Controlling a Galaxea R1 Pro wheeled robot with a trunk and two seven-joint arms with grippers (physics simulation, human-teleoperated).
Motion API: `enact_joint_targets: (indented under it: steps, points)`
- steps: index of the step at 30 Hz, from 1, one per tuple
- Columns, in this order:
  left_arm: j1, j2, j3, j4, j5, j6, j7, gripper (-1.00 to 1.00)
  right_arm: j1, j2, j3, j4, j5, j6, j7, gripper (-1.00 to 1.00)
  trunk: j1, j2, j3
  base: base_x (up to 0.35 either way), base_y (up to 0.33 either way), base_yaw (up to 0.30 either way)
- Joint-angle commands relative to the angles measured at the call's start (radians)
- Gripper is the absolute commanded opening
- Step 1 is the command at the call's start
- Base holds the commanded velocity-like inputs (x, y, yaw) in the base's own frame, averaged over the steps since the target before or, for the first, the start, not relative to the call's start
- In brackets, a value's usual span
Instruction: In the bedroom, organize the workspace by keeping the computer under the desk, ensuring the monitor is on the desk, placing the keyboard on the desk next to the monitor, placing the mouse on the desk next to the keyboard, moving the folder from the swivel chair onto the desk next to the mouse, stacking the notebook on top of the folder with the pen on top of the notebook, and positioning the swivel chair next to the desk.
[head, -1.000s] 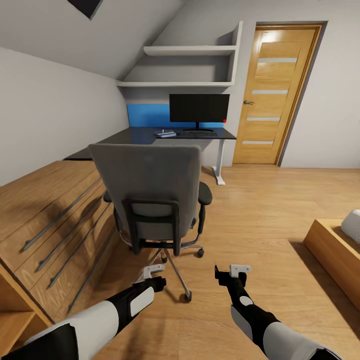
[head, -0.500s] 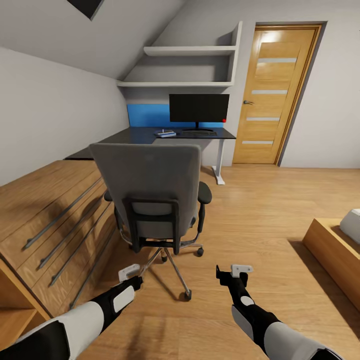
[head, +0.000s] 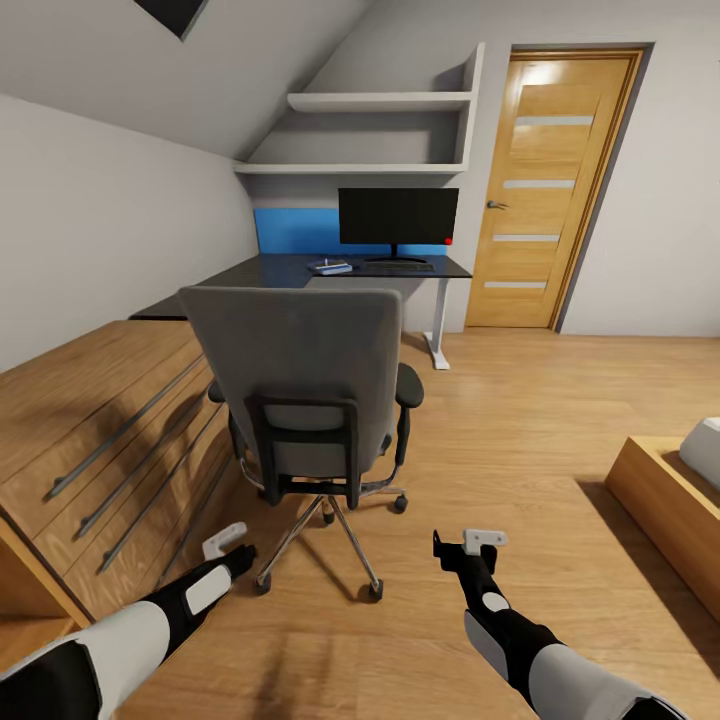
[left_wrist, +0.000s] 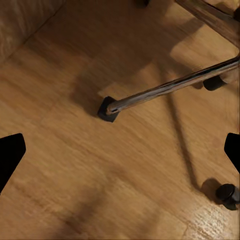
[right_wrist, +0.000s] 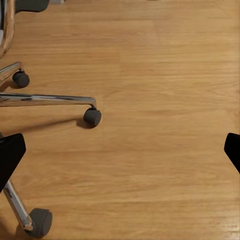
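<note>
Fingers of both grippers are standing wide apart and holding nothing: in each wrist view only the dark tips are showing at the far edges, with bare plank floor (right_wrist: 160, 150) between them. In the head view the left gripper (head: 224, 541) is hanging low beside the wooden drawer cabinets (head: 110, 450), and the right gripper (head: 470, 545) is hovering over the floor behind the swivel chair (head: 300, 390).

That chair is facing away, its grey back hiding the seat, so whether the folder is lying on it cannot be told. Beyond it, the desk (head: 280, 272) is carrying the monitor (head: 398, 217) with the keyboard (head: 398, 266) just in front of it, and a small bluish item, too small to identify, to the keyboard's left.

Chrome base legs (left_wrist: 170, 90) and black castors (right_wrist: 92, 116) are showing close up in the wrist views, while the desk is appearing from the head camera.
</note>
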Motion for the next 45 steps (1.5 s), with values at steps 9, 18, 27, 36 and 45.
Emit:
enact_joint_targets:
  steps: [9,18,27,36,45]
  points:
    - [0.000,0.096,-0.008,-0.094,0.012,0.083,-0.173,1.00,-0.001,-0.001,0.008,0.001,-0.006,-0.003,-0.007,1.00,0.000,0.000,-0.001,0.000,0.000,0.000]
    - [0.000,0.218,-0.011,-0.273,0.023,0.093,-0.196,1.00,-0.001,-0.006,0.007,0.004,-0.010,-0.074,-0.010,1.00,0.000,0.000,-0.001,0.000,0.015,0.000]
    - [0.000,0.235,-0.018,-0.308,0.027,0.095,-0.197,1.00,-0.001,-0.007,0.007,0.026,-0.012,-0.104,-0.010,1.00,0.000,0.000,0.000,0.000,0.146,-0.042]
    - [0.000,0.233,-0.020,-0.308,0.027,0.095,-0.196,1.00,-0.001,-0.007,0.007,0.026,-0.012,-0.104,-0.010,1.00,0.000,0.000,0.002,0.070,0.027,-0.220]
    - [0.000,0.233,-0.019,-0.308,0.027,0.096,-0.196,1.00,-0.001,-0.006,0.009,0.026,-0.012,-0.104,-0.010,1.00,0.000,0.000,0.002,0.089,0.233,-0.021]
